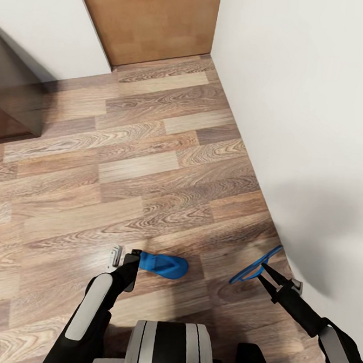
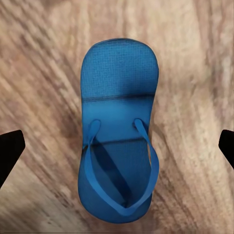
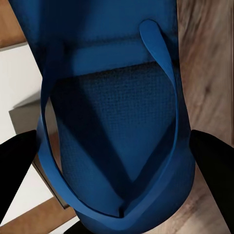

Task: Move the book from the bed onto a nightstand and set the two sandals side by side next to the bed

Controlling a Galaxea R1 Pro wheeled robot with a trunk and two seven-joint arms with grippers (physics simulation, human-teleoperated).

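Though near, sandal (image 2: 119,131) beneath left gripper (image 2: 117,151)

We see a wood-plank floor (image 1: 149,174), a white wall (image 1: 306,103) on the right, a plain brown door (image 1: 155,20) at the far end, and a dark cabinet (image 1: 14,94) at the left edge.

- Even, bright light, a patch of glare on the floor by the left gripper; a soft grey shadow lies on the white wall (image 1: 309,212) beside the floor (image 1: 120,199).
- Close wrist views are soft; the sandal (image 3: 117,146) looks dim.
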